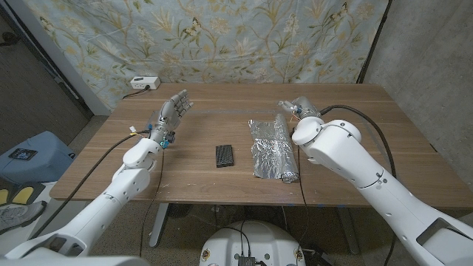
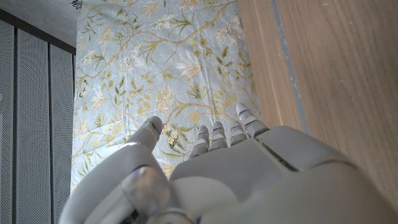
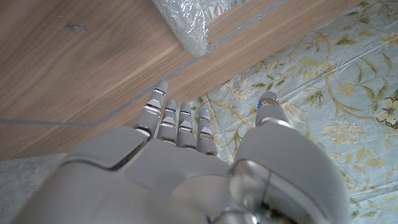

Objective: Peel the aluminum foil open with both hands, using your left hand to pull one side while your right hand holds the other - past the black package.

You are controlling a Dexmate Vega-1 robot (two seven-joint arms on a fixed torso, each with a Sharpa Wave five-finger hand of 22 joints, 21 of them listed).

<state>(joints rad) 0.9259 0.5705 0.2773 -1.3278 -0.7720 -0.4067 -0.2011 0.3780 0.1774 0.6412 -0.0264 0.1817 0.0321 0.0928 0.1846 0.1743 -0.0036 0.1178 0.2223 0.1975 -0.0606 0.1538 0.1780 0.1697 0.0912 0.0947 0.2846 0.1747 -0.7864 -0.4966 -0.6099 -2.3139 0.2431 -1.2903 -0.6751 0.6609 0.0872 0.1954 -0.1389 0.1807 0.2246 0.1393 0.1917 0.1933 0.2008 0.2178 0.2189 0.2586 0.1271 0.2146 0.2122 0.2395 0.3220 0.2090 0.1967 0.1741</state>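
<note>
Head view, right arm: nearest the camera, seen coming in from the bottom right corner, white shell, forearm crossing over the near right part of the desk.
Head view, right hand: seen at the far end of the aluminum foil, mostly hidden behind its own forearm; contact with the foil cannot be told; state of the fingers cannot be told here.
Head view, left hand: raised over the left part of the desk, palm upright, fingers apart, nothing held; well apart from the foil.
Head view, aluminum foil: crinkled sheet with a rolled edge, laid lengthwise right of desk centre, near end close to the front edge.
Head view, black package: small dark rectangle on the desk, between the left hand and the foil, just left of the foil, not touching it.
Head view, backdrop: floral cloth hung behind the desk; white power strip at the far left corner.
Left wrist view, left hand: palm side of hand seen, fingers extended and slightly spread, nothing between them; desk edge and floral cloth beyond.
Right wrist view, right hand: palm side of hand seen, fingers extended side by side, thumb set apart, nothing gripped; fingertips over the wood, short of the foil corner, which is not touched.
</note>
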